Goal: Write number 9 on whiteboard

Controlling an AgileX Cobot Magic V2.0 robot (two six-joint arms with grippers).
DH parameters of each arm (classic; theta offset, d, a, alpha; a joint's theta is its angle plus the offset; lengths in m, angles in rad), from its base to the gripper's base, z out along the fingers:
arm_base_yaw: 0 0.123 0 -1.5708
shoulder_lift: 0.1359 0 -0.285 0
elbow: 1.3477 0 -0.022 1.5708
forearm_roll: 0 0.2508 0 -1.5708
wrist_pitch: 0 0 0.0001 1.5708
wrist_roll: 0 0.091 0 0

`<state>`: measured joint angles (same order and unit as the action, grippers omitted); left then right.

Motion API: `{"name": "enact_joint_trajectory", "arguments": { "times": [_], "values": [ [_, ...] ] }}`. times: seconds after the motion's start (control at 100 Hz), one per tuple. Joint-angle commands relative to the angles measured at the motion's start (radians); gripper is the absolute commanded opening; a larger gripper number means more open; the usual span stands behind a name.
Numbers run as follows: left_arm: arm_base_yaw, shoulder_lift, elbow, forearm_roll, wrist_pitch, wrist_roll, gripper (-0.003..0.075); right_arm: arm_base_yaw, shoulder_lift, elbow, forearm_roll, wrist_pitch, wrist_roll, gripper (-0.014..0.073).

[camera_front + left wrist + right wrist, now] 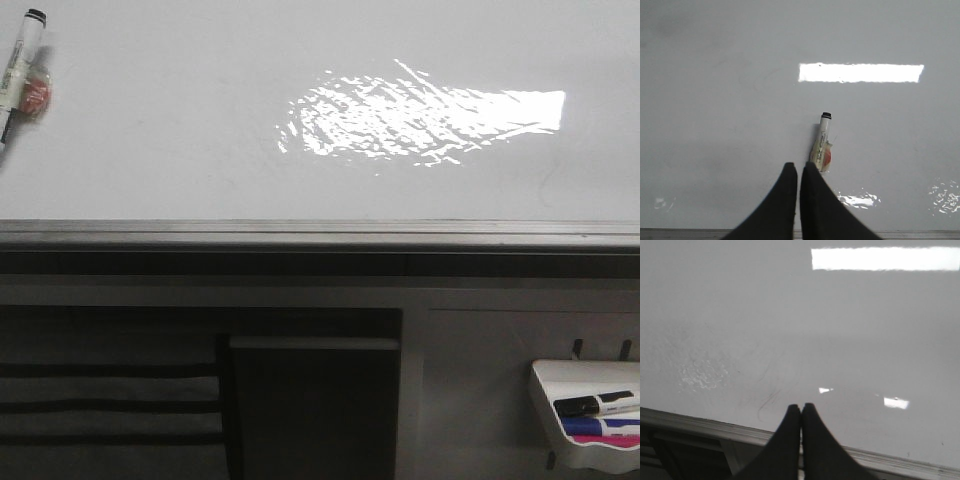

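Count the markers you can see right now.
4, maybe more hidden: one marker lying on the whiteboard at its far left, a black marker, a blue marker and a pink-red marker in the tray.

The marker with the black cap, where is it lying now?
The marker lies on the whiteboard at the far left edge of the front view, just ahead of the left gripper.

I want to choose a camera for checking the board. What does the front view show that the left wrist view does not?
Only the front view shows the marker tray with markers below the dark bottom rail. Only the left wrist view shows the left gripper, shut and holding nothing. Both show the whiteboard, with no 9 written on it, a glare patch, and a marker lying on the board.
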<state>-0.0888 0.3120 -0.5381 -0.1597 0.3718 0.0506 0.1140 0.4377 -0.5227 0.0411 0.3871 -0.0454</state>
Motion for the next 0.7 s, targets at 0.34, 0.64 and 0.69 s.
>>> {"name": "enact_joint_trajectory", "arguments": {
  "times": [0.34,0.64,0.69],
  "values": [
    [0.004,0.111,-0.060,-0.004,-0.057,-0.006,-0.0020,-0.009,0.133,-0.079,-0.013,-0.064,-0.003,-0.0072],
    [0.004,0.111,-0.060,0.010,-0.052,-0.001,-0.0020,-0.009,0.133,-0.079,-0.013,-0.064,-0.003,-0.0072],
    [0.004,0.111,-0.060,0.039,-0.048,0.021,-0.0020,-0.009,0.133,-0.079,-0.013,-0.064,-0.003,-0.0072]
  ]
}}
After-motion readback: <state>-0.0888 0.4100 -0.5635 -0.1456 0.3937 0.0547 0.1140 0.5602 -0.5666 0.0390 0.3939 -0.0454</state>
